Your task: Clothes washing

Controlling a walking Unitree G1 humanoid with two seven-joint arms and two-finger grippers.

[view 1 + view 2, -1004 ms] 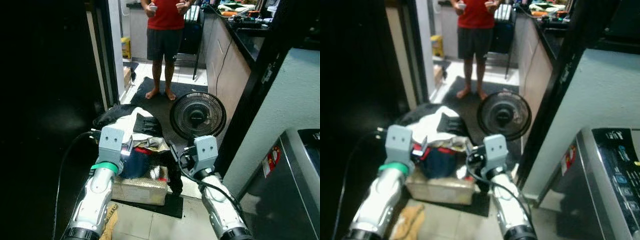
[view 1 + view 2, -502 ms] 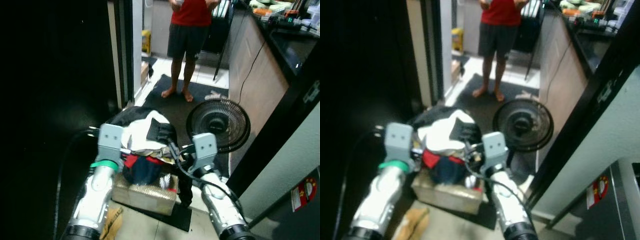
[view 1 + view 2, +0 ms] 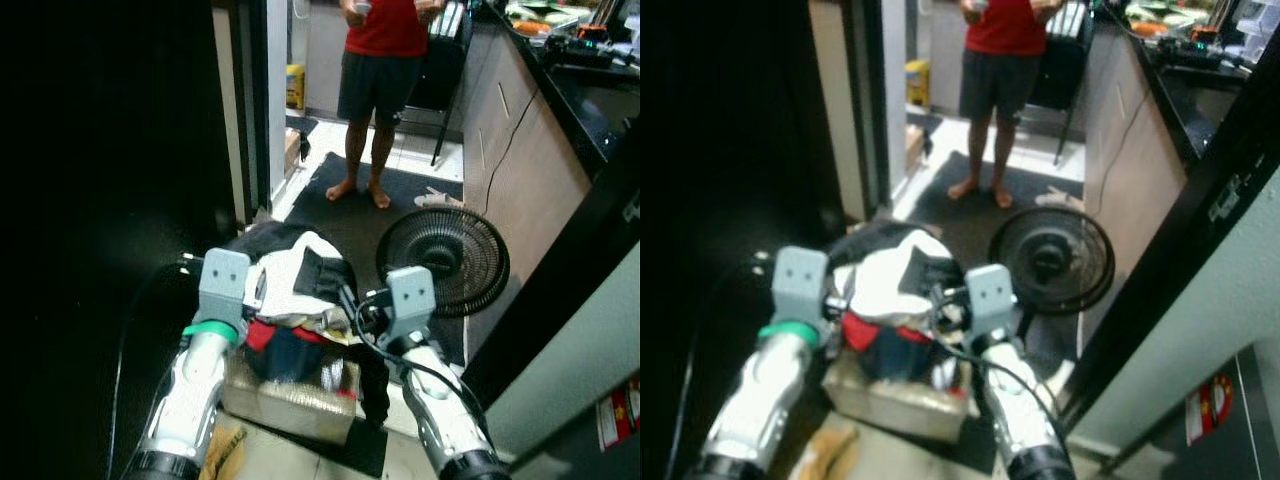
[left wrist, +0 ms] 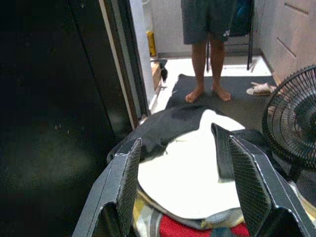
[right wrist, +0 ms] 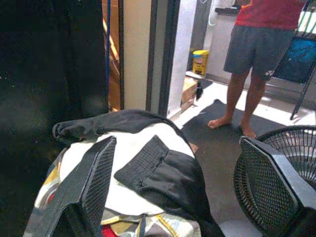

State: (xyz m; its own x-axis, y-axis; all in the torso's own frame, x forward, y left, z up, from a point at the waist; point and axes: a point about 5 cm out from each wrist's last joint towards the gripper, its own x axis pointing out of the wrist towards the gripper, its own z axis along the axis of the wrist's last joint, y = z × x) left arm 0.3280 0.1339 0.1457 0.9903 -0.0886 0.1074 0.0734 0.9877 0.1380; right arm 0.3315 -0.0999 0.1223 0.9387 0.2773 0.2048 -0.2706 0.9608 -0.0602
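My biggest worry is the standing fan (image 3: 442,260), just to the right of the laundry basket (image 3: 290,392): its grille sits close beside my right arm, and a swing toward the heap could knock it over or catch its cord. Next, the clothes pile (image 3: 295,290) is heaped well above the basket rim, with a black garment (image 3: 372,385) trailing down the basket's right side to the mat; if I lift the basket as it is, I judge that trailing piece could drag or snag, and the white shirt (image 4: 185,173) on top could slide off. A person (image 3: 385,90) stands barefoot beyond the basket, well apart from it but in the path ahead.

The left pincer (image 4: 185,190) is spread wide and holds nothing, poised over the near side of the pile. The right pincer (image 5: 175,185) is likewise wide open and empty, over the pile's right side, near the fan.

The basket rests on a dark mat (image 3: 350,210) on pale floor tiles (image 3: 415,150), in a narrow passage. Left of the basket is a dark doorway (image 3: 110,180); far beyond it, right, runs a kitchen worktop (image 3: 575,60) cluttered with items.
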